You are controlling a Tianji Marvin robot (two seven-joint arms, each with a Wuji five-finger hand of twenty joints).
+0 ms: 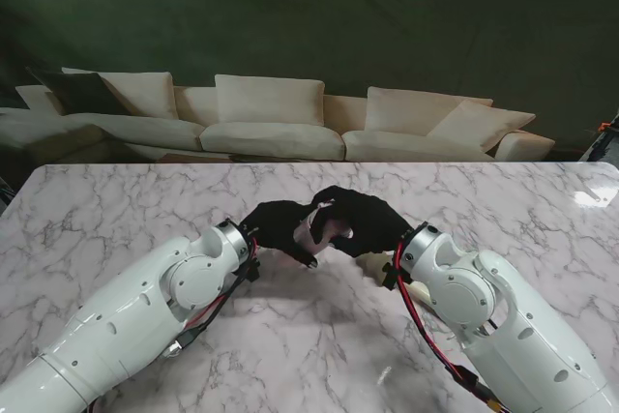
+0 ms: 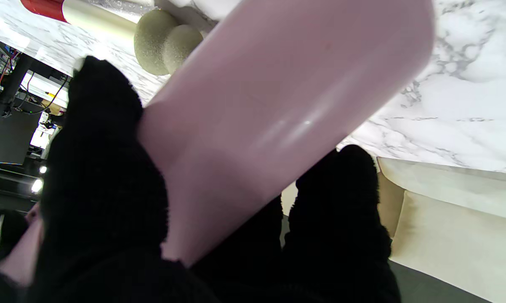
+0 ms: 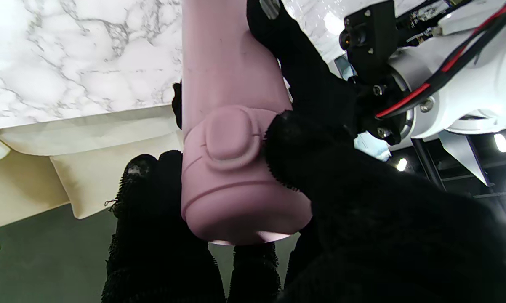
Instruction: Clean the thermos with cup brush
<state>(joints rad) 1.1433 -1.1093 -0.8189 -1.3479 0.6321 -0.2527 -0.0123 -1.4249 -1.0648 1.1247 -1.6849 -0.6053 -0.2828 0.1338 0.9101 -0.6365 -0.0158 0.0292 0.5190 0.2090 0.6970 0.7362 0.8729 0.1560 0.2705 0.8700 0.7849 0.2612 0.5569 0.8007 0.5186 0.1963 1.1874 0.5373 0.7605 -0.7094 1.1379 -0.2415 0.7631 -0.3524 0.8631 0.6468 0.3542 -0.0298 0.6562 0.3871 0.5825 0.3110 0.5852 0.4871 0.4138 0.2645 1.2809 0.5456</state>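
Note:
A pink thermos [image 1: 322, 229] is held off the marble table between my two black-gloved hands at mid-table. My left hand [image 1: 279, 224] is shut around its body [image 2: 270, 105], with the fingers [image 2: 105, 189] wrapped on both sides. My right hand [image 1: 366, 222] is shut on the lid end [image 3: 232, 168], where a raised button faces the camera; the lid sits on the thermos. The cup brush [image 2: 160, 40], with a greenish sponge head, cream shaft and red handle [image 2: 42, 6], lies on the table under my right wrist. In the stand view I cannot make the brush out.
The white marble table [image 1: 116, 210] stretches wide on both sides of the hands. A cream sofa [image 1: 271, 118] stands beyond its far edge. My left wrist and its cables [image 3: 404, 97] are close beside the right hand.

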